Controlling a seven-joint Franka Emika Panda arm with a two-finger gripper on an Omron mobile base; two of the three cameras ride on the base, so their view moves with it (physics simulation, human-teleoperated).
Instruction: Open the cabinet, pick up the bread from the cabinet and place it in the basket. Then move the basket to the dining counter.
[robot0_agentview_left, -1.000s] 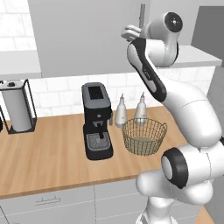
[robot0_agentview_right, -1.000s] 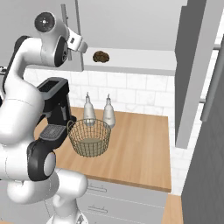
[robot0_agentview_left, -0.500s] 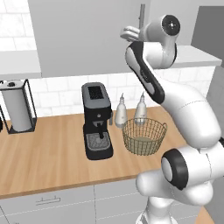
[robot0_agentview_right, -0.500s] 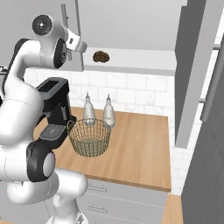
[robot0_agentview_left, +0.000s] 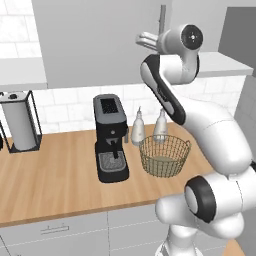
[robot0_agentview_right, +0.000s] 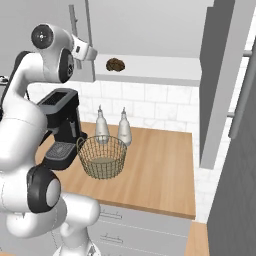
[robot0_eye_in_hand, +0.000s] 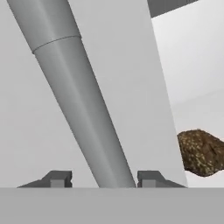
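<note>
The cabinet's flat grey door (robot0_eye_in_hand: 39, 131) carries a long grey bar handle (robot0_eye_in_hand: 78, 96), which runs between the fingertips of my gripper (robot0_eye_in_hand: 104, 178). The jaws are open: the right fingertip (robot0_eye_in_hand: 151, 178) is almost on the bar and the left one stands a little off it. The gripper (robot0_agentview_left: 141, 39) (robot0_agentview_right: 92, 51) is held high at the door's edge. Past that edge the dark brown bread (robot0_eye_in_hand: 202, 151) (robot0_agentview_right: 115, 64) lies on the white inner shelf (robot0_agentview_right: 160, 70). The tan wire basket (robot0_agentview_left: 165, 155) (robot0_agentview_right: 102, 156) stands on the wood worktop below, with no bread in it. The dining counter is out of view.
A black coffee machine (robot0_agentview_left: 111, 137) (robot0_agentview_right: 62, 125) stands left of the basket, and two pale bottles (robot0_agentview_left: 138, 127) (robot0_agentview_right: 124, 127) stand behind it. A paper-towel holder (robot0_agentview_left: 19, 120) is at the far left. A tall grey panel (robot0_agentview_right: 222, 75) rises on the right. Grey drawers (robot0_agentview_left: 55, 230) run under the worktop.
The jaws have narrowed around the door handle. The arm's wrist has sunk somewhat, and the bread and basket are where they were.
</note>
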